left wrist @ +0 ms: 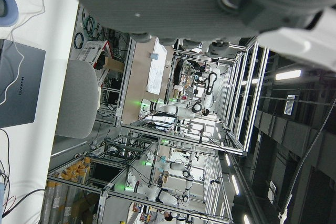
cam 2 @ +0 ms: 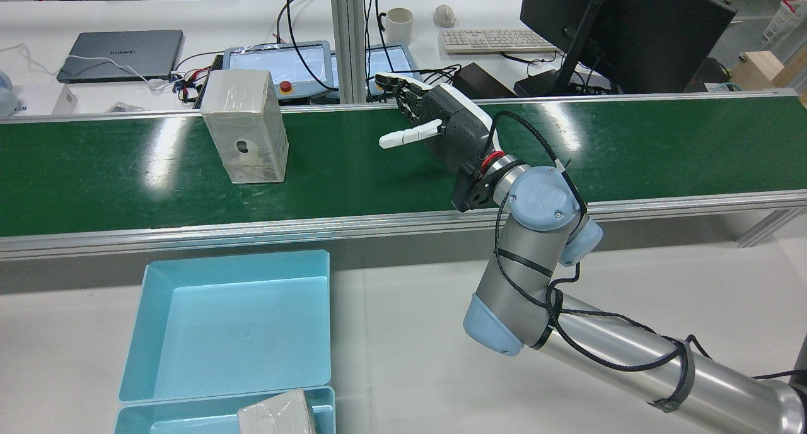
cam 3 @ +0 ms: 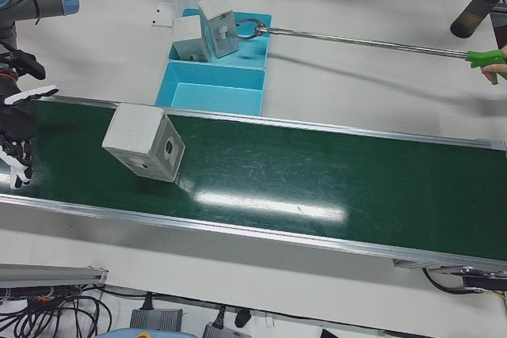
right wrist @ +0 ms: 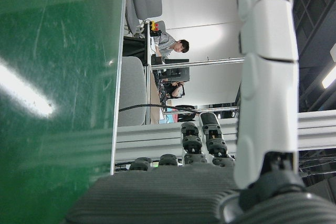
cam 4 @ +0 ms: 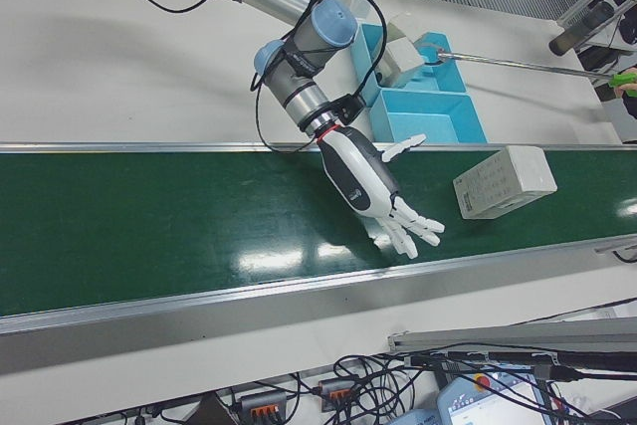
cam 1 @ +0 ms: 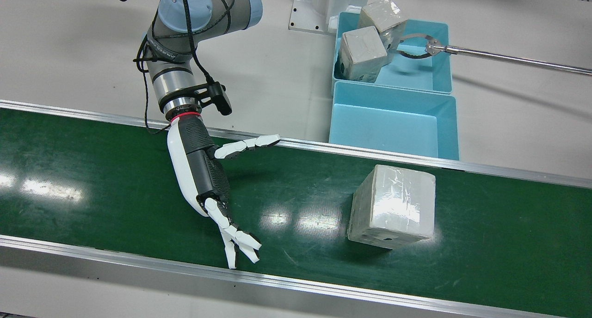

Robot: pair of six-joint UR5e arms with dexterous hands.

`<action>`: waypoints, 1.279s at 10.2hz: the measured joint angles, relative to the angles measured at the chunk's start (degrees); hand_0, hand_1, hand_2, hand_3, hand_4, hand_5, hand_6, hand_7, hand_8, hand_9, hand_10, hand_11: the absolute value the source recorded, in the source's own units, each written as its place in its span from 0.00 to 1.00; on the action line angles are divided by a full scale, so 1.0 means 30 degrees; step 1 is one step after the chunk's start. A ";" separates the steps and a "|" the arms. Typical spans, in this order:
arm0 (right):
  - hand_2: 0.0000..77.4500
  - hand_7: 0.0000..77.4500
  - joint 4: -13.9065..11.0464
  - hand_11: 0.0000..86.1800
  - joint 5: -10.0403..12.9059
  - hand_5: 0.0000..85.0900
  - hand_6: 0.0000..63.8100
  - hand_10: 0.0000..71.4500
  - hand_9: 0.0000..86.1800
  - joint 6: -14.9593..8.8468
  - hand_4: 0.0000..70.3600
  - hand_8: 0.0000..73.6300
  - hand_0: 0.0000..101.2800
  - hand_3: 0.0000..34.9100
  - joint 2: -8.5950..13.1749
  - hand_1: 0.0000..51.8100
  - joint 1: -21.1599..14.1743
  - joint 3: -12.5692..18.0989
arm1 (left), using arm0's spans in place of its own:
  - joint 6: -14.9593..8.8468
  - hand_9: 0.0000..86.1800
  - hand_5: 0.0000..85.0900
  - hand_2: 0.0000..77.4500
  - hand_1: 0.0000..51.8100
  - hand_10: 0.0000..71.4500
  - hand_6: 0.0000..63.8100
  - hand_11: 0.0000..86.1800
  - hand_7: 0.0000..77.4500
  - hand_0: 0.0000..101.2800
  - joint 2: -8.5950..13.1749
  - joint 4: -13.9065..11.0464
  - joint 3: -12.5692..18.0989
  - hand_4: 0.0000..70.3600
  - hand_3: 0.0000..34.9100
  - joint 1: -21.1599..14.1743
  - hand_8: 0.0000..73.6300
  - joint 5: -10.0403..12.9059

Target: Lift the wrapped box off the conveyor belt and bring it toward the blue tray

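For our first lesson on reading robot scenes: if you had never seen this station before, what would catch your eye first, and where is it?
First, the wrapped box standing alone on the green conveyor belt. Next, the right hand, open with fingers spread, hanging over the belt to the box's left in the front view, not touching it. Beyond the belt sit two blue trays: the near blue tray empty, the far tray holding two more wrapped boxes.
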 joint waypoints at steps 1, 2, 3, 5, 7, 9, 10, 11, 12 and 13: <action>0.11 0.05 0.0000 0.02 0.0014 0.17 0.07 0.00 0.02 0.0000 0.15 0.00 0.48 0.00 0.0002 0.31 -0.0001 -0.0017 | 0.0000 0.01 0.01 0.01 0.00 0.01 0.01 0.01 0.01 0.00 0.0001 -0.0001 0.0001 0.00 0.00 0.0000 0.01 0.0000; 0.11 0.05 0.0000 0.02 0.0025 0.17 0.07 0.00 0.02 -0.0006 0.15 0.00 0.48 0.00 -0.0002 0.31 -0.0001 -0.0024 | 0.0000 0.01 0.01 0.01 0.00 0.01 0.01 0.01 0.01 0.00 0.0001 0.0000 0.0000 0.00 0.00 0.0000 0.01 0.0000; 0.11 0.06 0.0000 0.02 0.0033 0.18 0.07 0.00 0.02 -0.0022 0.15 0.00 0.48 0.00 -0.0010 0.31 -0.0002 -0.0041 | 0.0000 0.01 0.01 0.01 0.00 0.01 0.01 0.01 0.01 0.00 0.0000 0.0000 0.0000 0.00 0.00 0.0000 0.01 0.0000; 0.11 0.06 0.0001 0.02 0.0039 0.18 0.06 0.00 0.02 -0.0073 0.13 0.00 0.48 0.00 -0.0011 0.31 -0.0020 -0.0056 | 0.0000 0.01 0.01 0.01 0.00 0.01 0.00 0.01 0.01 0.00 0.0000 -0.0001 0.0000 0.00 0.00 0.0000 0.01 0.0000; 0.11 0.06 0.0000 0.02 0.0040 0.18 0.06 0.00 0.02 -0.0120 0.13 0.00 0.48 0.00 -0.0015 0.31 -0.0056 -0.0063 | 0.0000 0.01 0.01 0.01 0.00 0.01 0.01 0.01 0.01 0.00 0.0001 0.0000 0.0000 0.00 0.00 0.0000 0.01 0.0001; 0.11 0.06 0.0000 0.02 0.0041 0.18 0.06 0.00 0.02 -0.0137 0.14 0.00 0.48 0.00 -0.0017 0.31 -0.0106 -0.0074 | 0.0000 0.01 0.01 0.01 0.00 0.00 0.01 0.01 0.01 0.00 0.0000 0.0000 0.0000 0.00 0.00 0.0000 0.01 0.0000; 0.11 0.06 0.0000 0.02 0.0049 0.18 0.06 0.00 0.02 -0.0148 0.15 0.00 0.48 0.00 -0.0019 0.31 -0.0133 -0.0082 | 0.0000 0.01 0.01 0.01 0.00 0.00 0.01 0.01 0.01 0.00 0.0000 0.0000 0.0000 0.00 0.00 0.0000 0.01 0.0000; 0.11 0.06 0.0000 0.02 0.0058 0.18 0.06 0.00 0.02 -0.0150 0.15 0.00 0.48 0.00 -0.0022 0.31 -0.0154 -0.0086 | 0.0000 0.01 0.01 0.01 0.00 0.00 0.01 0.01 0.01 0.00 0.0000 0.0000 0.0000 0.00 0.00 0.0000 0.01 0.0000; 0.11 0.06 0.0000 0.02 0.0064 0.18 0.06 0.00 0.02 -0.0149 0.15 0.00 0.48 0.00 -0.0024 0.31 -0.0163 -0.0089 | 0.0000 0.01 0.01 0.01 0.00 0.01 0.00 0.01 0.01 0.00 0.0000 -0.0001 0.0000 0.00 0.00 0.0000 0.01 0.0000; 0.11 0.06 0.0000 0.02 0.0067 0.18 0.06 0.00 0.02 -0.0153 0.15 0.00 0.48 0.00 -0.0035 0.31 -0.0169 -0.0102 | 0.0000 0.01 0.01 0.01 0.00 0.01 0.01 0.01 0.01 0.00 0.0000 0.0000 0.0000 0.00 0.00 0.0000 0.01 0.0000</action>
